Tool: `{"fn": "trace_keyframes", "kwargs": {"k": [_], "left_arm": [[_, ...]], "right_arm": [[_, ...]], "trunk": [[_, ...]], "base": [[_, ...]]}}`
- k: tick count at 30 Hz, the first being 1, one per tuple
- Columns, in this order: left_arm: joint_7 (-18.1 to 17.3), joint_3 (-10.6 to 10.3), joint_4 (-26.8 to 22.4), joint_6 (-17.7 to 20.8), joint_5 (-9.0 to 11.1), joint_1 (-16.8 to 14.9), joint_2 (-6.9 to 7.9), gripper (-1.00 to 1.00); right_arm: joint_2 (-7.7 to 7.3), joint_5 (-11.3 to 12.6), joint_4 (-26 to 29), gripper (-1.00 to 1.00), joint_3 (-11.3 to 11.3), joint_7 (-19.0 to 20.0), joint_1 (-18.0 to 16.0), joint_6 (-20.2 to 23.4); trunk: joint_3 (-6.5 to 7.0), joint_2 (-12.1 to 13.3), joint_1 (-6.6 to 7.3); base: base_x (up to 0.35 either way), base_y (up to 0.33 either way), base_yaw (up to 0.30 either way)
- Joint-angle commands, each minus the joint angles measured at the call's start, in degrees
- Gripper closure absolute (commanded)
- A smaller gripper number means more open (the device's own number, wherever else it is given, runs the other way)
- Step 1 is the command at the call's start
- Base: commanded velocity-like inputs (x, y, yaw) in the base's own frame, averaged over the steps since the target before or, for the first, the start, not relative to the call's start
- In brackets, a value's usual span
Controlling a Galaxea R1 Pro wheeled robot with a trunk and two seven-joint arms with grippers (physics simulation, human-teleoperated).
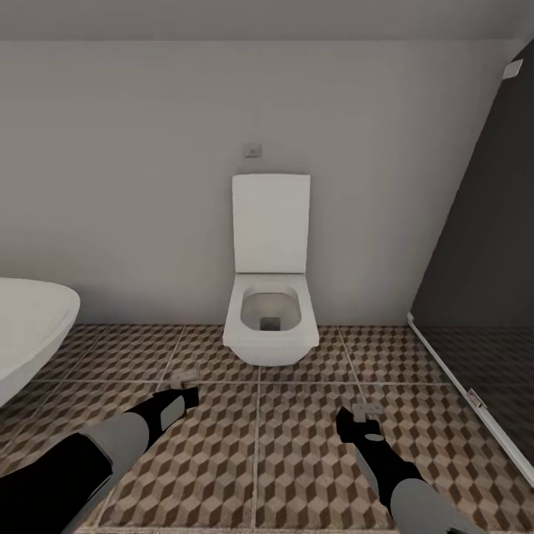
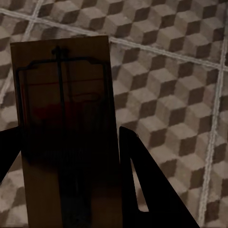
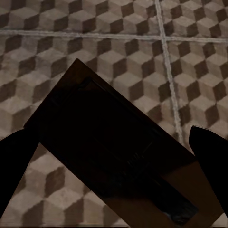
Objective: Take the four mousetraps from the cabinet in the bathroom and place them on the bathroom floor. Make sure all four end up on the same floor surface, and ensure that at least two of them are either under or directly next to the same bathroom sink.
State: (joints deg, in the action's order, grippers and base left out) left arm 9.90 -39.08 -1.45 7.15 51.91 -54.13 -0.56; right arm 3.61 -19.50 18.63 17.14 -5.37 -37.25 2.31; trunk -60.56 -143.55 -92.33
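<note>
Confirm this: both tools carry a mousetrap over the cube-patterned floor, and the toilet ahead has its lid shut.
Wrong on the lid. The head view shows the white wall-hung toilet with its lid raised against the wall and the bowl open. The rest stands: the left tool and right tool each hold a flat tan wooden mousetrap over the brown-and-beige cube-patterned tile floor.

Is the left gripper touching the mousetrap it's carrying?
Touching. In the left wrist view the mousetrap sits clamped between the left gripper's dark fingers, its board held above the bathroom floor.
</note>
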Motion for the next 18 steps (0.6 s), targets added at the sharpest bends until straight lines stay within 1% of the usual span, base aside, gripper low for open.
{"fn": "trace_keyframes", "kwargs": {"k": [1, 18], "left_arm": [[0.30, -0.49, -0.13, 0.32, 0.22, -0.01, 0.02, 1.00], [0.30, -0.56, -0.13, 0.32, 0.24, -0.01, -0.06, 1.00]], "right_arm": [[0.03, -0.52, 0.09, 1.00, 0.19, -0.08, -0.02, 0.27], [0.00, -0.46, 0.09, 1.00, 0.18, -0.08, -0.02, 0.33]], "trunk": [[-0.28, -0.04, -0.01], [-4.04, -0.27, -0.45]], "base": [[0.000, 0.000, 0.000], [0.000, 0.000, 0.000]]}}
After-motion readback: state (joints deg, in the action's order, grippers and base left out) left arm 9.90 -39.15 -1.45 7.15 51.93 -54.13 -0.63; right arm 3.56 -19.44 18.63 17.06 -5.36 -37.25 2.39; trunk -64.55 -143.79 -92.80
